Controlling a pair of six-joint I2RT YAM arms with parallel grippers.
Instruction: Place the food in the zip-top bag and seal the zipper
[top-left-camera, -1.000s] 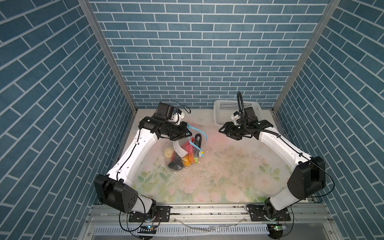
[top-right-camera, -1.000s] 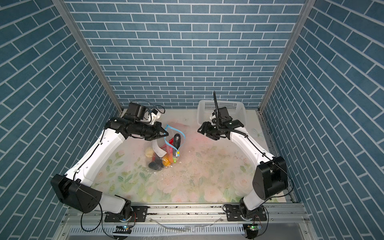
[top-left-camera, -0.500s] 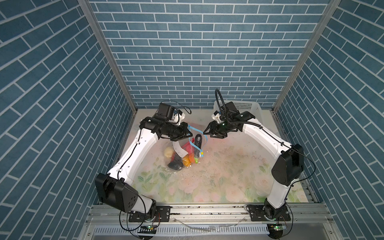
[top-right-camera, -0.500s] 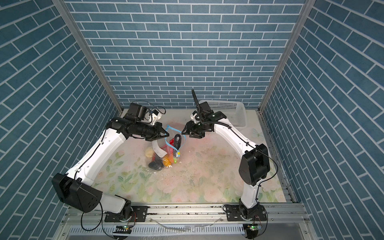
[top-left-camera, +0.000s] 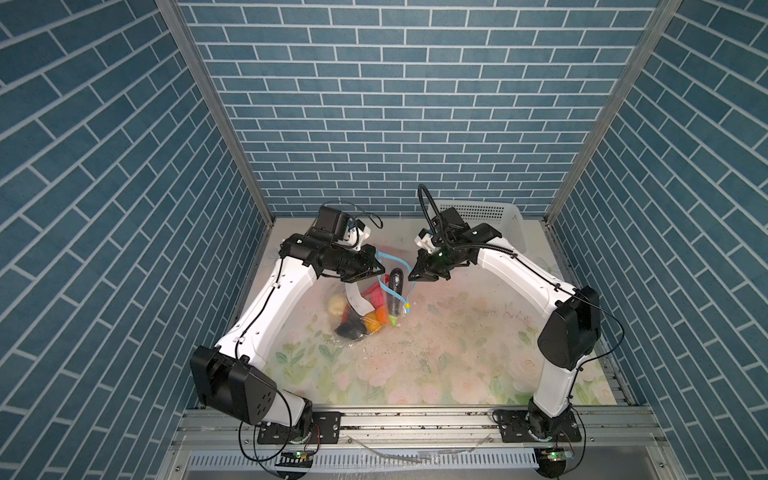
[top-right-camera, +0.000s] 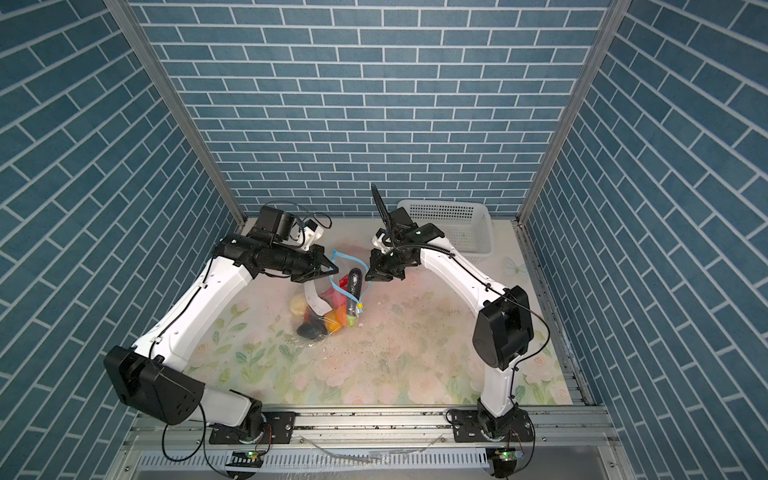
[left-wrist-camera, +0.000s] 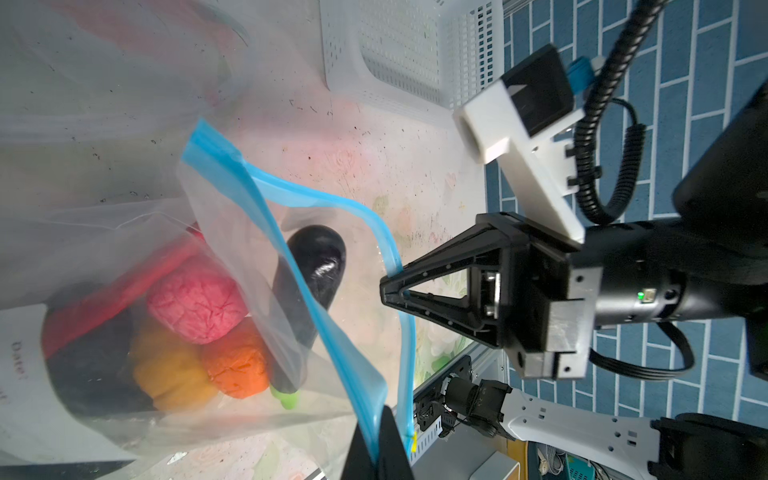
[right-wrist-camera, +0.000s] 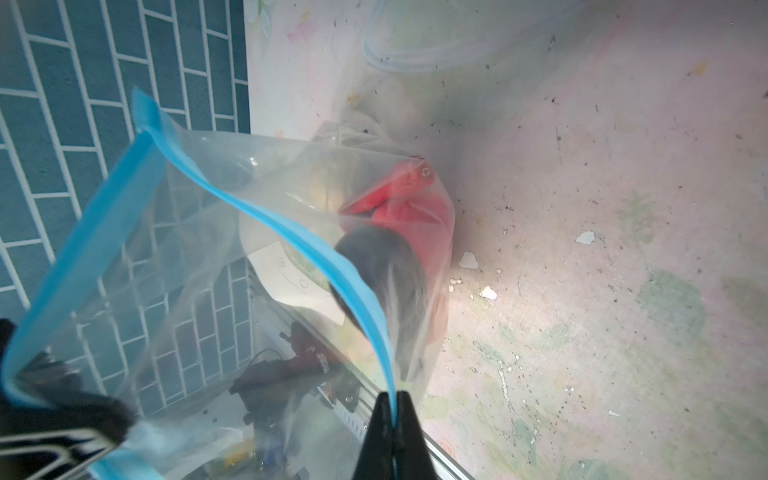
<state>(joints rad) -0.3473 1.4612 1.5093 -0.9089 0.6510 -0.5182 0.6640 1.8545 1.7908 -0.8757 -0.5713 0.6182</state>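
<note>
Two white-shelled arms (top-left-camera: 286, 291), black joints (top-left-camera: 569, 328), black triangular hands (left-wrist-camera: 385, 291), coiled black cables (left-wrist-camera: 625, 158).

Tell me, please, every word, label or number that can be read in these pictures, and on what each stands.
"Date:" on the white label of the zip-top bag, turned sideways in the left wrist view.
Further print beside it: cut off at the picture's edge, unreadable.
The same label in the right wrist view: marks too blurred to read.
No other text shows.
</note>
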